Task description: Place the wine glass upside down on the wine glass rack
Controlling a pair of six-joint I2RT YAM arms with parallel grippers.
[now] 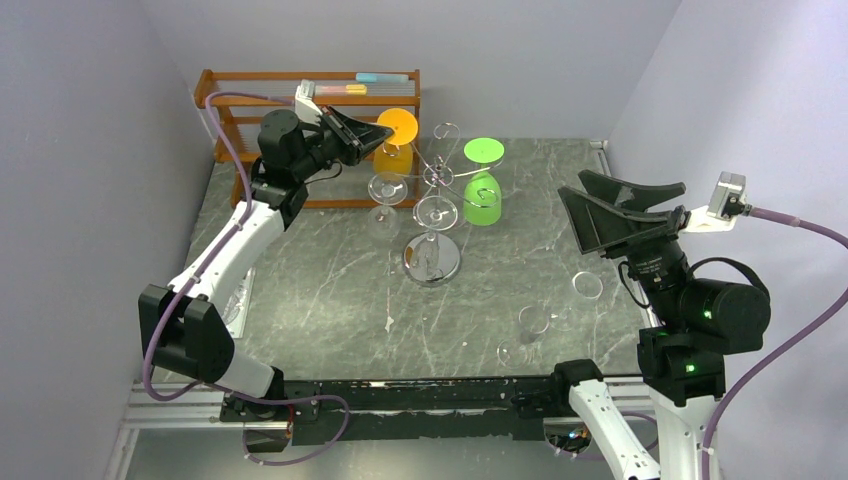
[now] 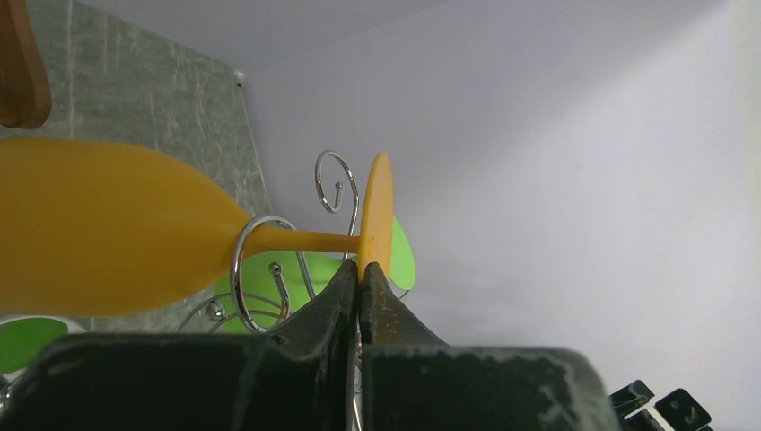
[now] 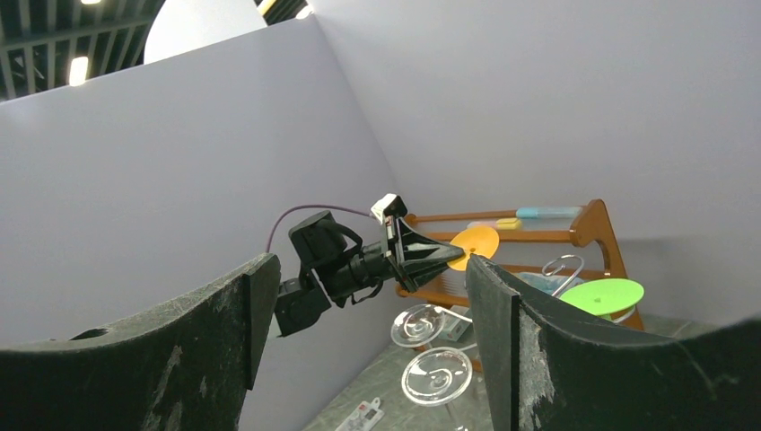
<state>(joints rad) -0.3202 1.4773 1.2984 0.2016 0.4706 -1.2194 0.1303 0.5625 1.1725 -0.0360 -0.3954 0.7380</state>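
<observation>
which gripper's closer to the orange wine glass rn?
Left. The left gripper is shut on the foot rim of the orange wine glass at the chrome rack. The right gripper hangs open over the right side of the table, well away.

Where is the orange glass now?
Top view: the orange glass is upside down at the chrome rack, left side, near the wooden shelf, its foot pinched by the left gripper.

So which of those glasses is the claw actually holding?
The orange one: the left claw pinches the rim of its round foot. The green glass hangs free on the chrome rack, and the clear ones are untouched.
</observation>
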